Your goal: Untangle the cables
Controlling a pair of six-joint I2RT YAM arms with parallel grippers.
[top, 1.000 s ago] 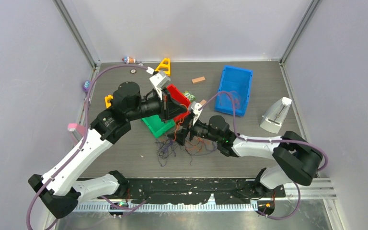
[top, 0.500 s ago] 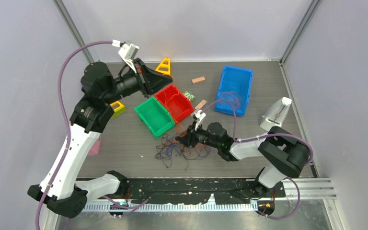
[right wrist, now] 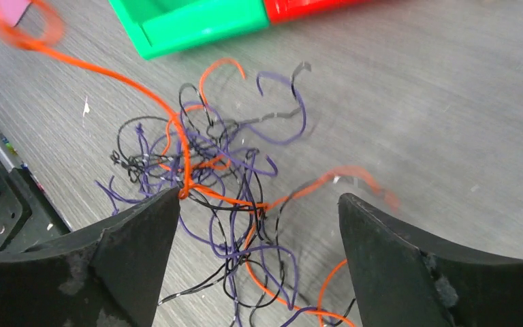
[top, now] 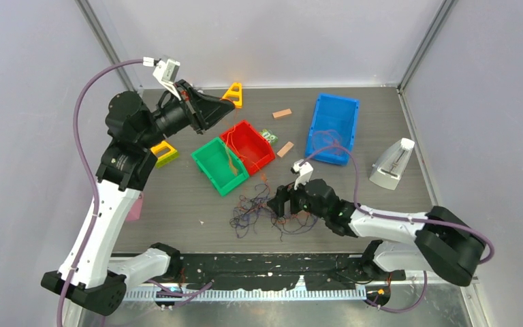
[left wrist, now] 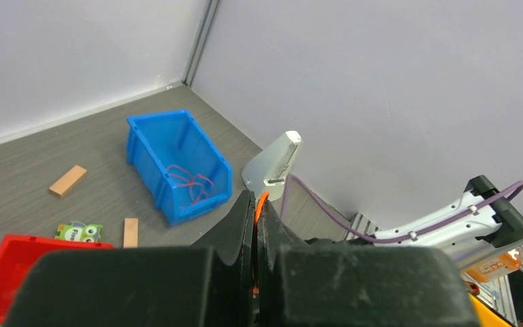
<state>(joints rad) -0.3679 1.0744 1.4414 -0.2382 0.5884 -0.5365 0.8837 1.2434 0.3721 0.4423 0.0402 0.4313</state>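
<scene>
Over cable tangle (right wrist: 223, 197), R jaws spread wide, L jaws up high, pinching orange cable (left wrist: 261, 201).

White-and-black twin arms (top: 105, 218)
White shells, black joints, mauve hoses (top: 85, 102); left gripper (left wrist: 255, 204), right gripper (right wrist: 259, 197) matte black.

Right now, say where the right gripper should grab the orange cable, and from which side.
Probably best: take the orange cable on its stretch right of the tangle, where it lies alone, clear of the purple and black strands. Come straight down from above: it rises off the table, between the right gripper's open fingers.
</scene>
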